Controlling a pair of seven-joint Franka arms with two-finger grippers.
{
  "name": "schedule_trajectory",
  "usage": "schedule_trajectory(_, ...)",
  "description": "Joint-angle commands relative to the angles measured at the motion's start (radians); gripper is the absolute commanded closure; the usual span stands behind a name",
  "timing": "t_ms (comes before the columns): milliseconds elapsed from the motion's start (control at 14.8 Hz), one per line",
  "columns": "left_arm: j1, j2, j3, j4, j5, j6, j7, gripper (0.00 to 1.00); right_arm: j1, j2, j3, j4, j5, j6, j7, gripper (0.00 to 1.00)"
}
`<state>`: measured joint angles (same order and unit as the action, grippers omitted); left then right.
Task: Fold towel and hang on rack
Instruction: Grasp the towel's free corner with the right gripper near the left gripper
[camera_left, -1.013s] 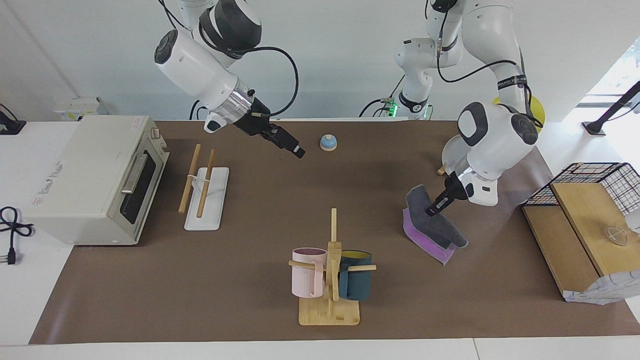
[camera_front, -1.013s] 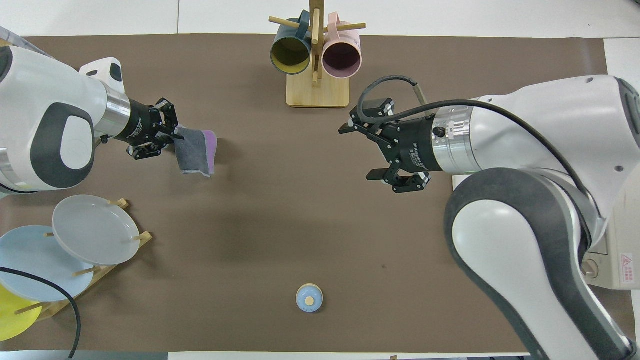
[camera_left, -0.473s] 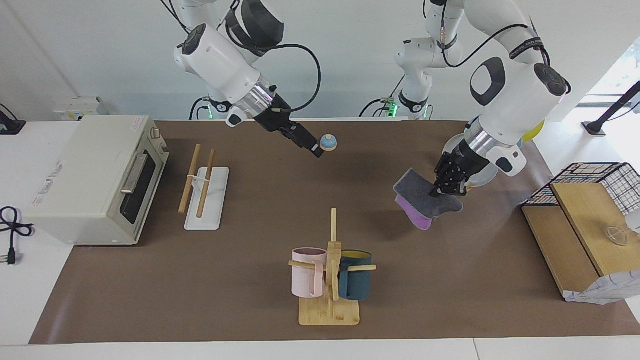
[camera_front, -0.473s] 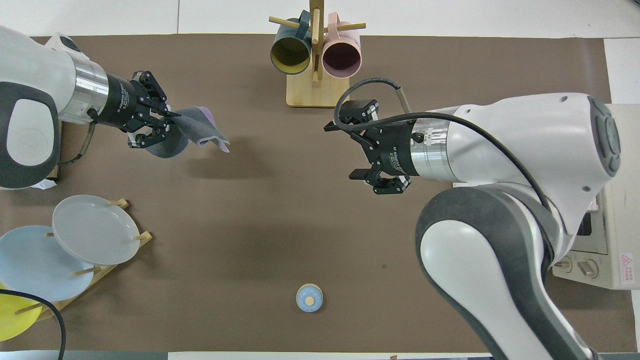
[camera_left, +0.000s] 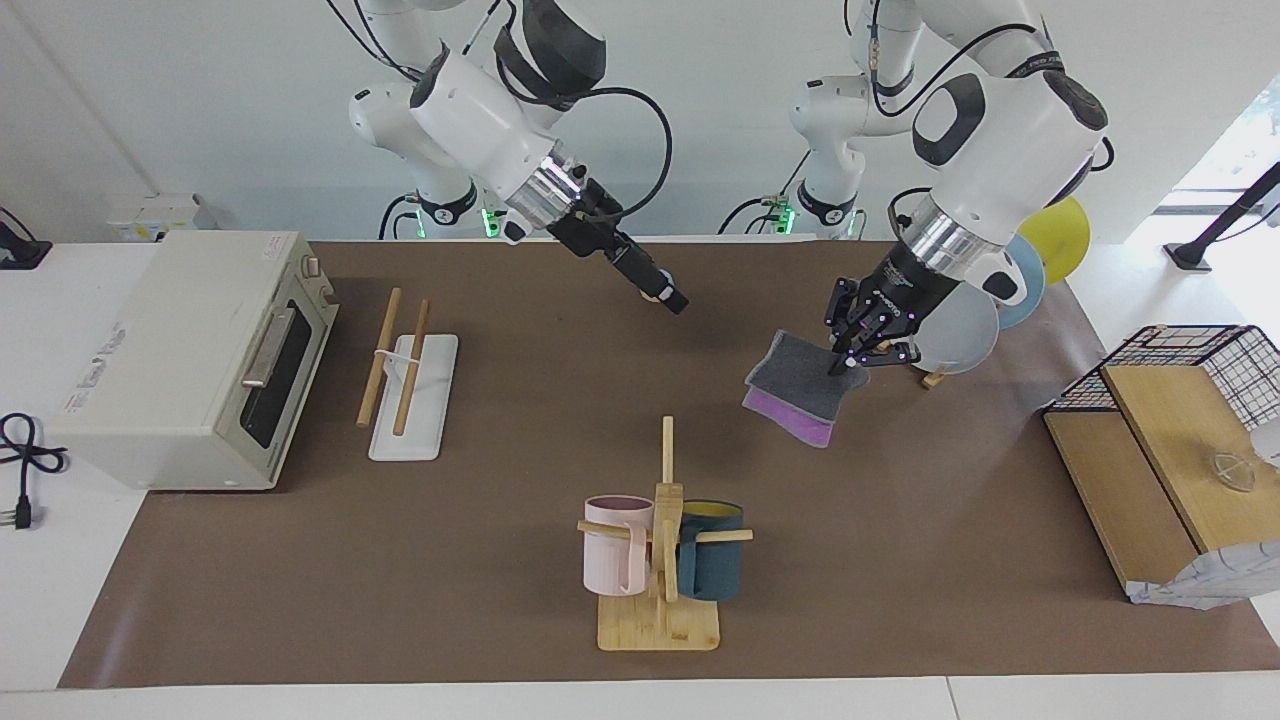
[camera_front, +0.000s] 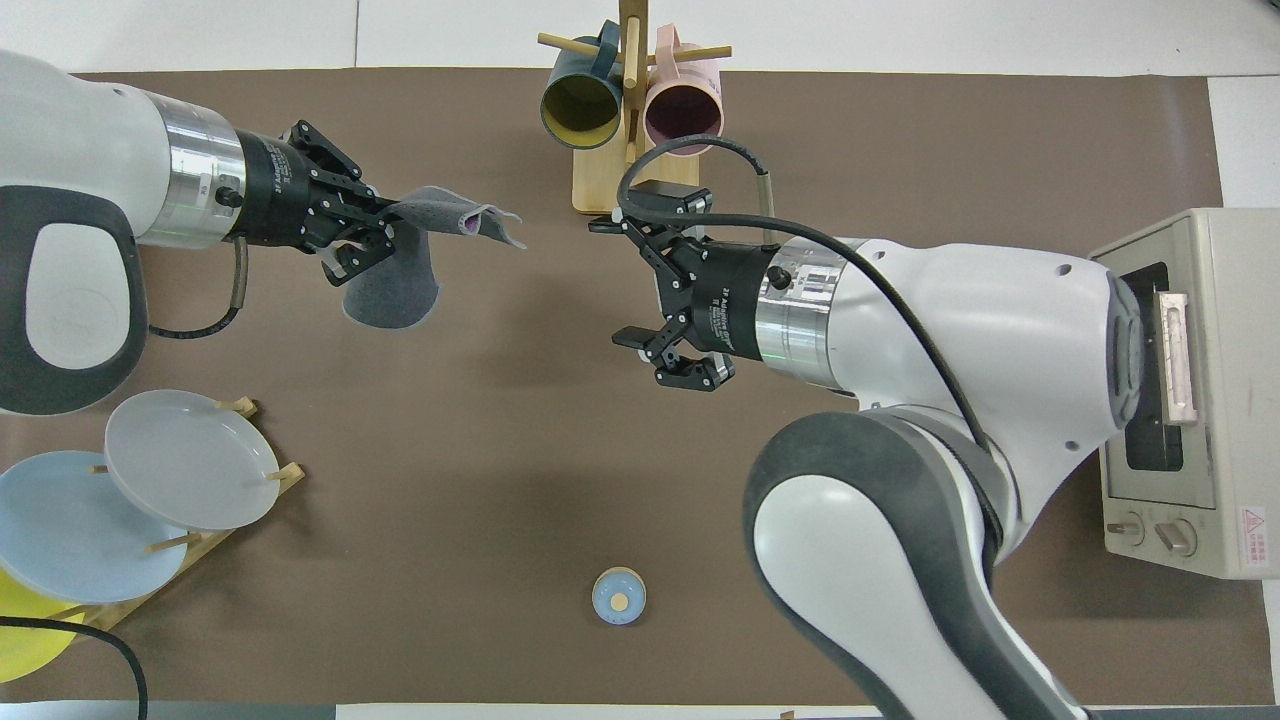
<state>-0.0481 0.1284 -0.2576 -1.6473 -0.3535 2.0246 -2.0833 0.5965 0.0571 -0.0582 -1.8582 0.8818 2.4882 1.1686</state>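
Purple and grey, the towel (camera_left: 800, 385) hung folded in the air, up off the brown surface (camera_left: 500, 560). The left gripper (camera_left: 850, 358) was clamped tight on one edge of it. Taking the mug tree (camera_left: 662, 540) as the landmark, the towel was up over the surface a bit nearer to the robots than the mug tree, toward the left arm's end. The rack (camera_left: 405, 375) stood well apart from the mug tree, toward the right arm's end, near the toaster oven (camera_left: 190, 350).

The right gripper (camera_front: 655, 285) had its fingers wide apart and held nothing. It hovered over the surface nearer to the robots than the mug tree.

The folding looked done, so the carrying step seemed to be in hand. Next, the towel probably had to travel past the mug tree to the rack, maybe by passing it to the open right gripper, and then be draped over a wooden rod.
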Motion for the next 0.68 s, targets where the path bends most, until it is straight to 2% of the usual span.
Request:
schedule_trajectory(0,-0.015,-0.016,-0.012,-0.017,-0.016,0.034,-0.13,1.0,0.051,0.058,0.0,0.007,0.042,0.089,0.003,0.0)
schedule_trajectory(203,-0.033,-0.018,-0.012,-0.019,-0.016,0.043,-0.201,1.0,0.06,0.151,0.0,0.126,0.046,0.095,0.005,0.0)
schedule_trajectory(608,-0.046,-0.019,-0.012,-0.02,-0.016,0.043,-0.221,1.0,0.022,0.196,-0.002,0.197,0.052,0.101,-0.079,0.0)
